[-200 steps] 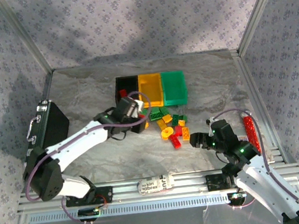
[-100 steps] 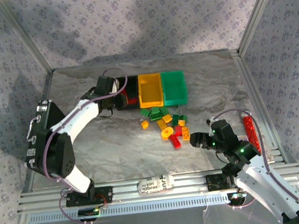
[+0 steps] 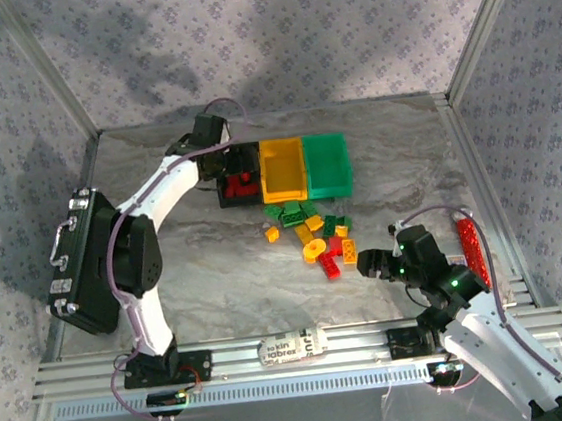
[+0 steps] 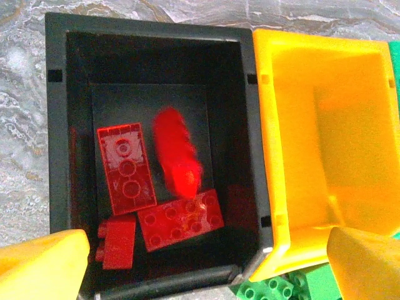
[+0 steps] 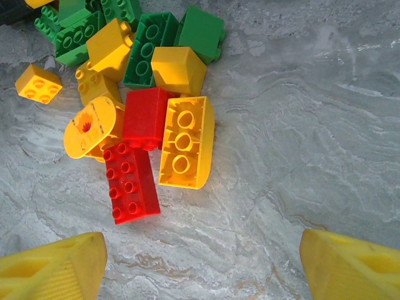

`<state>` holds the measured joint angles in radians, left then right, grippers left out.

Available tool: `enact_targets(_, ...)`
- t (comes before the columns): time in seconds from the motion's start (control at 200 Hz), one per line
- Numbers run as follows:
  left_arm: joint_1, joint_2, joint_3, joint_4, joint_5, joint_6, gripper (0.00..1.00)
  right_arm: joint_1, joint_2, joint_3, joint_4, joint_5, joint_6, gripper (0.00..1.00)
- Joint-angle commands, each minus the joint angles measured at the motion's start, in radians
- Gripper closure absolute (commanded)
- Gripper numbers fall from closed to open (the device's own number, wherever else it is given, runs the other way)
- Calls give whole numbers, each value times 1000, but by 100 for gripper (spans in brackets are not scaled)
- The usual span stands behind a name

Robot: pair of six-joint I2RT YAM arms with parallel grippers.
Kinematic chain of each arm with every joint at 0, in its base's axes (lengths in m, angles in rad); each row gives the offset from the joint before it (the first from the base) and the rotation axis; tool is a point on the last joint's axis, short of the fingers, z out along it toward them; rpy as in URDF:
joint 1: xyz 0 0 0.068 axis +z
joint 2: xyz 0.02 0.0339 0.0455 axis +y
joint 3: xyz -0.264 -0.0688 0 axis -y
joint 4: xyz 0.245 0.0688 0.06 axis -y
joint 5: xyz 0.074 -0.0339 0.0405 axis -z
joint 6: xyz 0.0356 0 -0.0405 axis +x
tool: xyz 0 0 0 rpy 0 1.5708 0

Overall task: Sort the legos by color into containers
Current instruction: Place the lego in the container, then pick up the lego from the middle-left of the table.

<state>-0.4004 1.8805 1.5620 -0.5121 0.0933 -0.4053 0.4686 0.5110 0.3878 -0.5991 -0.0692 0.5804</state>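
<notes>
I saw left gripper (image 4: 203, 267) fingers spread over the black bin (image 4: 59, 125), blurry red lego (image 4: 177, 156) inside; right gripper (image 5: 200, 269) gaped too.

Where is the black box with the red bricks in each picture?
Top external: the black bin sits at the far middle of the table, at the left end of the bin row.
Left wrist: the black bin takes the left and middle, with red bricks inside.
Shared landmark: the orange-yellow bin, joined on its picture-right side.
</notes>
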Motion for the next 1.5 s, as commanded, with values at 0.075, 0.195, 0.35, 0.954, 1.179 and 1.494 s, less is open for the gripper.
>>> enact_targets(0.075, -61, -159, -78, -14, -26, 7, 4, -7, -2, -13, -7, -19, 4, 17)
enact_targets(0.195, -118, -221, -110, -58, -70, 22, 6, -7, -2, -13, -7, -20, 5, 17)
enact_targets(0.35, -247, -296, -174, -101, -179, 25, 7, -8, -5, -4, -11, -21, 13, 18)
enact_targets(0.954, -725, -126, -135, -223, -387, -544, 8, -29, -72, 42, -162, 138, 125, 16)
enact_targets(1.179, -822, 6, -30, -316, -487, -775, 15, -37, -95, 33, -163, 143, 133, 16)
enact_targets(1.494, -834, 135, 35, -309, -422, -880, 25, -45, -130, 18, -158, 145, 141, 16)
